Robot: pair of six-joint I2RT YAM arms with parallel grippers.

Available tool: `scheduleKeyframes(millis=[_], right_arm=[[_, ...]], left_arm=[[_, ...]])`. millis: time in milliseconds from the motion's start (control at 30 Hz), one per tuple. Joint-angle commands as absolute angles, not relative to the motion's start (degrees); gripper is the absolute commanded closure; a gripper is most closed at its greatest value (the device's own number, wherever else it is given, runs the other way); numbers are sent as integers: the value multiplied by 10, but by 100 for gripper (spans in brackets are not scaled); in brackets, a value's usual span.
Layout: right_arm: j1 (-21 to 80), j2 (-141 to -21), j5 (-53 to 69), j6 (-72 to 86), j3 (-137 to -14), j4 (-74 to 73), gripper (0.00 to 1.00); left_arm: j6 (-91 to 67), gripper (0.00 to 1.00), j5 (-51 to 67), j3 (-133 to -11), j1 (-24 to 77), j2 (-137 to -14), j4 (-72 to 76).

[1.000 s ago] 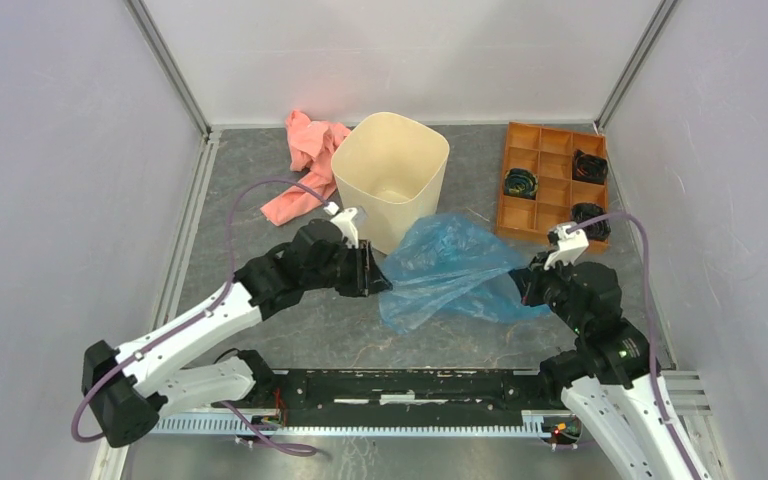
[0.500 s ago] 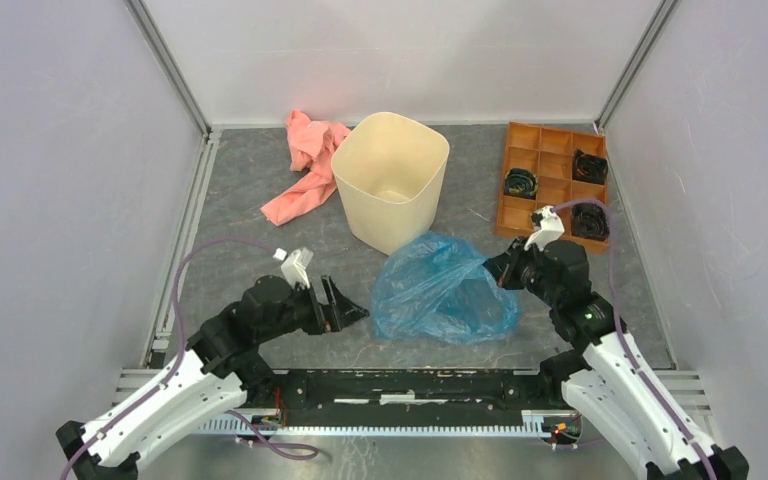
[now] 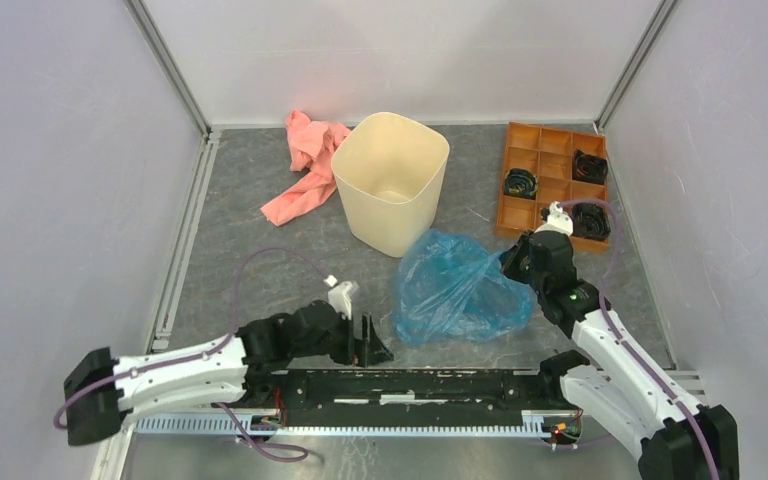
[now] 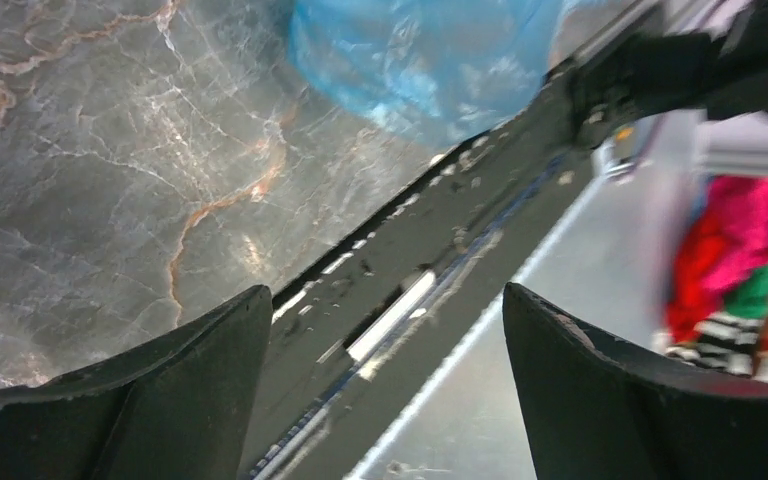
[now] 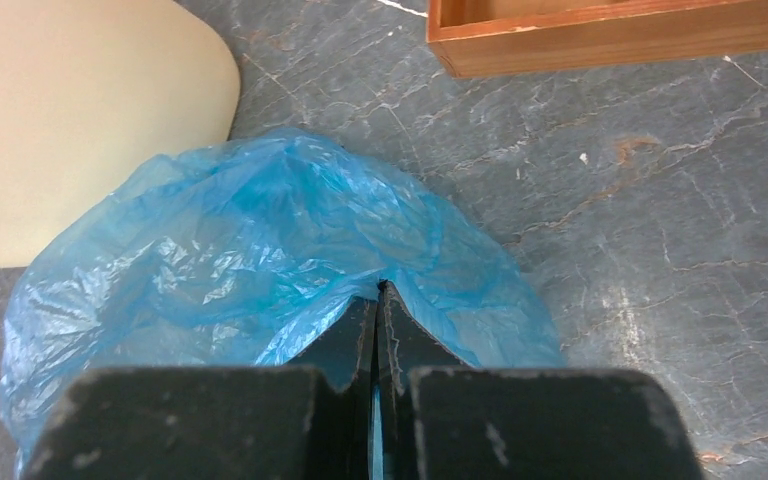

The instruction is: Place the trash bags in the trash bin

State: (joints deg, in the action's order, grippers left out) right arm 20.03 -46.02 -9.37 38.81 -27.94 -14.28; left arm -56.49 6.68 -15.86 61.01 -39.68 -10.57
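The crinkly blue trash bag [image 3: 457,288] lies bunched on the table just in front of the cream trash bin [image 3: 391,181], whose wall also shows in the right wrist view [image 5: 80,120]. My right gripper [image 3: 513,262] is shut on the bag's right edge; in the right wrist view the bag [image 5: 250,250] spreads out from my closed fingertips [image 5: 377,295]. My left gripper [image 3: 372,341] is open and empty, low near the table's front edge, left of the bag. In the left wrist view the bag [image 4: 420,50] sits far ahead, apart from the fingers [image 4: 190,370].
A pink-salmon cloth [image 3: 305,165] lies left of the bin. An orange compartment tray [image 3: 554,185] with black items stands at the back right, its edge in the right wrist view [image 5: 610,35]. The black front rail [image 3: 410,385] runs under my left gripper.
My left gripper let go of the bag and drew back to the front edge. My right gripper moved forward with the bag, which bunched up in front of the bin.
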Motion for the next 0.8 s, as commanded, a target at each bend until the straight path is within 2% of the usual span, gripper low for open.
scheduleKeyframes(millis=[0, 167, 267, 533, 667, 767], right_arm=[[190, -480, -111, 382, -308, -123, 100], [188, -472, -92, 369, -308, -124, 100], [187, -461, -88, 366, -307, -126, 100], [182, -451, -78, 361, -308, -130, 100], [180, -448, -71, 353, -308, -134, 100], [181, -440, -76, 349, -309, -139, 100]], left_arm=[[-488, 9, -97, -180, 705, -461, -36], [-390, 10, -238, -161, 793, -527, 93], [-280, 3, -311, -149, 844, -596, 201], [-116, 5, -437, -157, 860, -794, 400], [-85, 7, -448, -175, 859, -854, 496], [-98, 14, -431, -197, 860, -885, 513]])
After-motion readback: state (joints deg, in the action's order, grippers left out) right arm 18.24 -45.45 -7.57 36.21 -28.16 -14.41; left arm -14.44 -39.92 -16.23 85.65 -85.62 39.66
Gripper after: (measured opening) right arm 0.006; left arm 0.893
